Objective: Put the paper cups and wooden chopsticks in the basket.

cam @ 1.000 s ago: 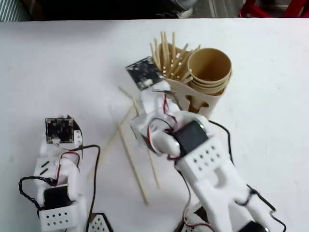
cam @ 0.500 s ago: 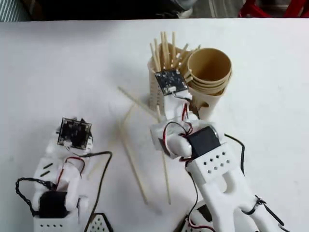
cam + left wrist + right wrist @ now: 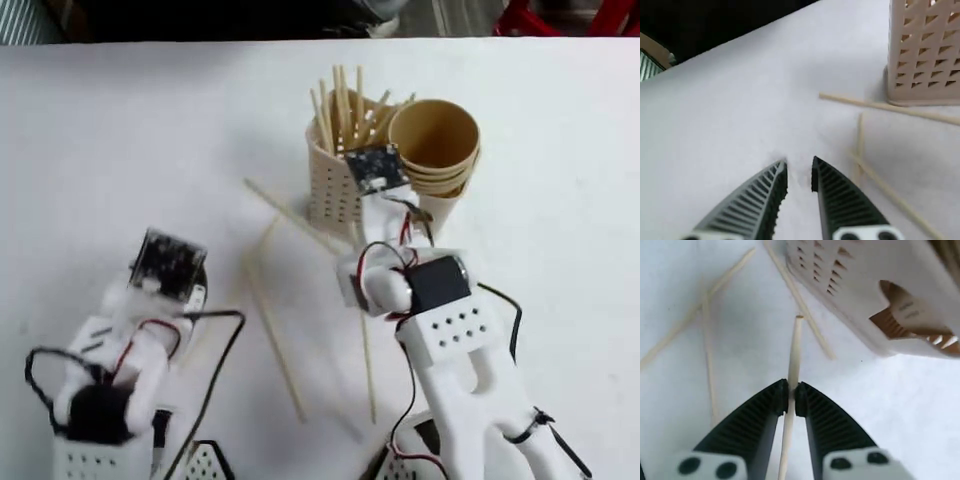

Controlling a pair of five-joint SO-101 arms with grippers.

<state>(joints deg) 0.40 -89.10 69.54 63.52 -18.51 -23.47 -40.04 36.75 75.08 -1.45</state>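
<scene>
Chopstick [image 3: 795, 342] pinched in right hand [image 3: 791, 391], clamped shut on it, tip pointing at basket [image 3: 840, 285] wall. It's held low, so it likely needs a lift to clear the rim. Paper cups [image 3: 433, 135] sit stacked in basket. Left hand [image 3: 799, 172] slightly apart, empty, over tabletop [image 3: 730, 100] near loose chopsticks [image 3: 274, 340].

Camera setup on my end: one overhead, two wrist cams.
My high cam looks steeply down over the table [image 3: 120, 120], with the arm bases at the near edge. The left wrist cam sits low, looking past the left gripper [image 3: 799, 175]. The right one tilts down past the right gripper [image 3: 791, 392]. All three catch the basket [image 3: 335, 195] and loose chopsticks [image 3: 275, 335].
</scene>
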